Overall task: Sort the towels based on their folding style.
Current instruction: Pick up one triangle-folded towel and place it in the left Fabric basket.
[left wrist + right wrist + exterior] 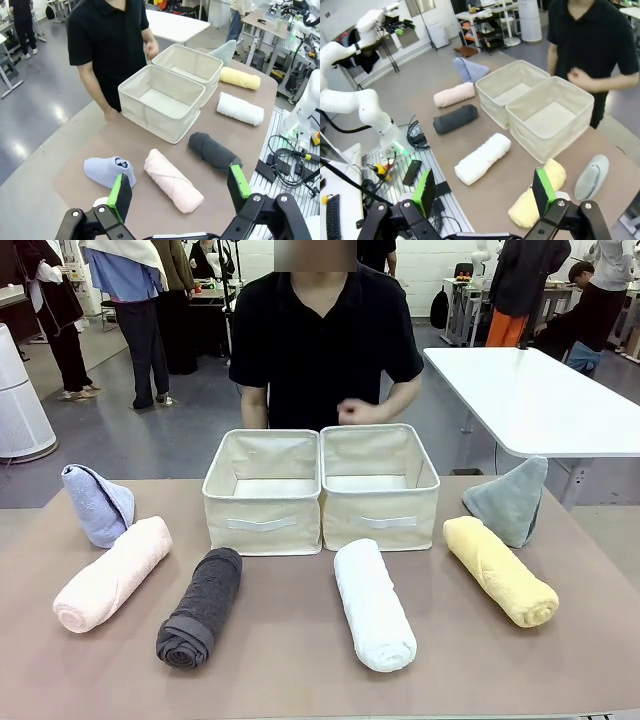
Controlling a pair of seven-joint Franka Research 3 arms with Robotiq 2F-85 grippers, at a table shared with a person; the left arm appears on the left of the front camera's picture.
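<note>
Six towels lie on the brown table (300, 660). Rolled ones: pink (112, 573) (173, 180) (454, 94), dark grey (200, 606) (214, 151) (455, 118), white (373, 604) (240, 108) (483, 158), yellow (499, 569) (240, 78) (537, 200). Cone-folded ones: lavender-blue (97, 503) (108, 171) (469, 69) at far left, pale grey-green (510, 500) (223, 52) (591, 176) at far right. My left gripper (179, 191) hangs open high above the pink roll. Above the yellow roll my right gripper (484, 192) stands open. Both hold nothing.
Two cream fabric bins (262, 527) (380, 520) stand side by side at the table's far middle, both with nothing inside. A person in a black shirt (325, 340) stands behind them with a hand (352, 412) raised. A white table (540, 400) is at back right.
</note>
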